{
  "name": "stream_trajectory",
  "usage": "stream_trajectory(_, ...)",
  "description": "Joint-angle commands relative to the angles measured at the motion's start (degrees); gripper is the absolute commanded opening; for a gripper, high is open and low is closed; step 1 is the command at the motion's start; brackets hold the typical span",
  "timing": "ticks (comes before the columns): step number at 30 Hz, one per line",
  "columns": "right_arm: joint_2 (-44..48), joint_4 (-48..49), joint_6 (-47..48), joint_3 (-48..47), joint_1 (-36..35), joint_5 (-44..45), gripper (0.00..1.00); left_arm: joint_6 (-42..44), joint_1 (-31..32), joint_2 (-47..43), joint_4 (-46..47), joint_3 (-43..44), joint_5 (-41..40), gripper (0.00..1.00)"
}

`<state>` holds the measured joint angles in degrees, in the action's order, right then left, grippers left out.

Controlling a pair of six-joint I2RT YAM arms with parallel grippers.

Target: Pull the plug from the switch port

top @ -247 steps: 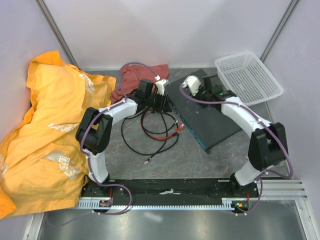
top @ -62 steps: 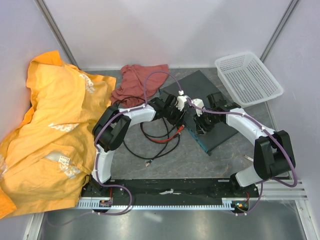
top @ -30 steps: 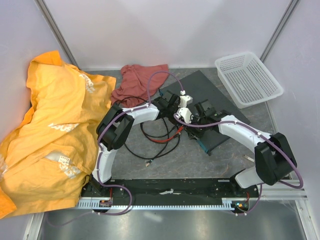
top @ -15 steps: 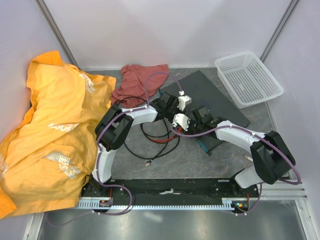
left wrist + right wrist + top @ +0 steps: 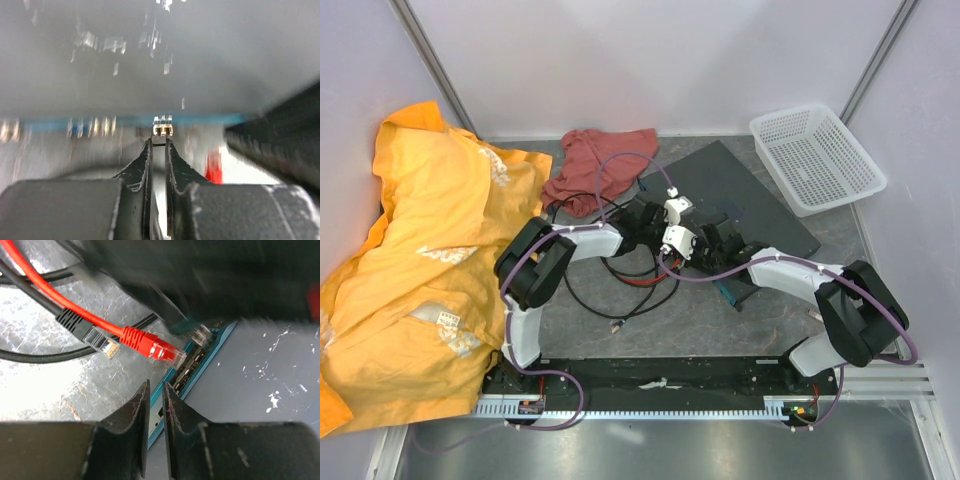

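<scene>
We're seeing the switch lying flat and angled on the table, toward the far centre, with its teal edge facing near-left. Both arms are reaching in and meeting at that edge. The left gripper is pointing straight at the edge, its fingers pinched down to a thin slit and clamping the tail of a small clear plug. The plug's nose is sitting right at the edge, but the wrist view is blurring too much for us to say whether it's seated in a port. The right gripper is hanging over the same edge, where the ports are showing, with its fingers nearly together. We can't tell whether they're nipping the switch or clear of it. A red plug and a black plug are lying loose on the table just beside the edge, the red tip almost touching it. An orange cloth is lying on the left, a red cloth is bunching behind the left arm, and a white basket is sitting far right, near the switch. A small white tag on the orange cloth is carrying print too small to read.
</scene>
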<state>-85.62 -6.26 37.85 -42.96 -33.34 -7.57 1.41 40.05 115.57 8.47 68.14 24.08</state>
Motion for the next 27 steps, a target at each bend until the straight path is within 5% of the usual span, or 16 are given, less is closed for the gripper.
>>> stream_trajectory(1, -1.12, 2.48, 3.55, 3.31, 3.9, 16.36, 0.24, 2.89, -1.38, -7.37, -8.65, -5.55, 3.08, 0.02)
stream_trajectory(21, 0.72, -1.2, -5.3, -1.93, 5.83, 15.4, 0.26, 3.34, -2.61, -15.28, -11.54, -5.58, 6.07, 0.02)
stream_trajectory(27, 3.97, -13.5, -10.77, -13.53, 9.52, 7.67, 0.42, 1.41, -2.96, -14.76, -15.41, 3.4, 9.32, 0.01)
